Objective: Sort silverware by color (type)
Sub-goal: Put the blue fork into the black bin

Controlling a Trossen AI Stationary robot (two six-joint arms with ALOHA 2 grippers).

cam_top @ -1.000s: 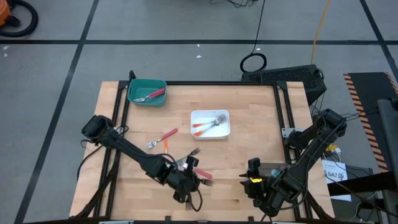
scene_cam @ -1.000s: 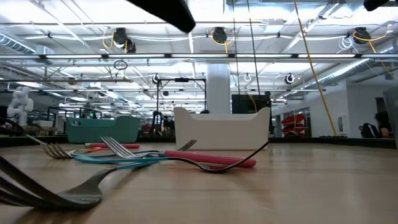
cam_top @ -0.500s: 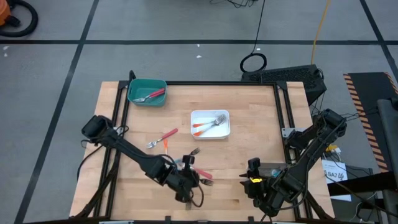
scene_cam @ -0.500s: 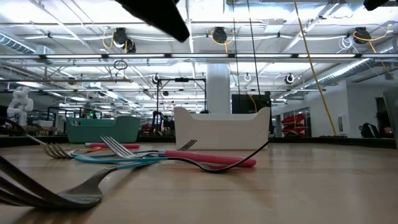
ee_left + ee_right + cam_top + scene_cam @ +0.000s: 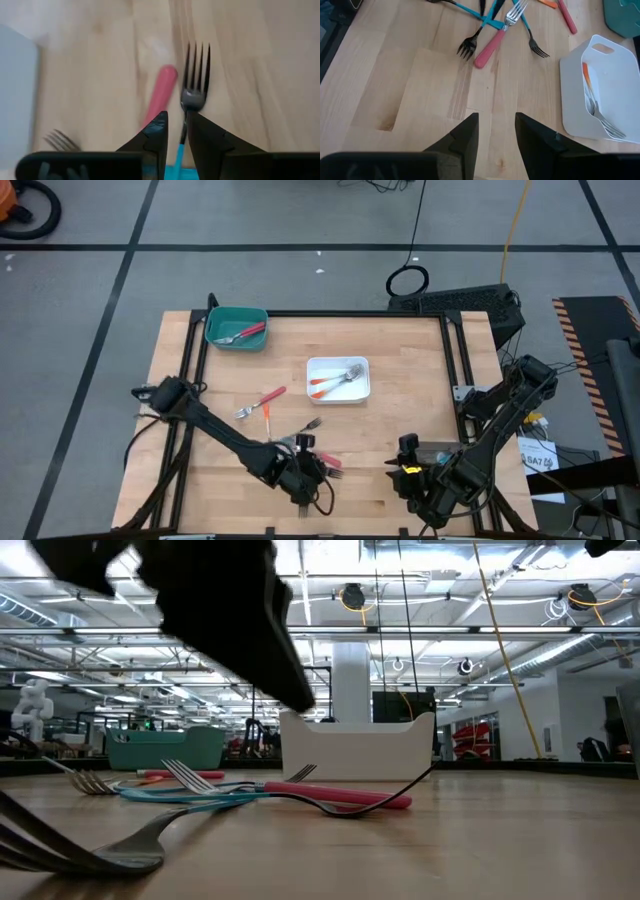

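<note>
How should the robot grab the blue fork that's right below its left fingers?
Probably by its thin blue handle, coming straight down from above. The fork lies flat on the table, and the left gripper is still above that narrow stem just behind the metal head, so lowering and closing there should pinch it.

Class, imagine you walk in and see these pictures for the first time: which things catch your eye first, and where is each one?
The left gripper draws the eye first, low over a tangle of forks near the table's front edge, its fingers above a blue-handled fork. Next comes the white tray at the table's middle with orange-handled forks inside, then the teal tray at the far left corner holding a red-handled fork.
</note>
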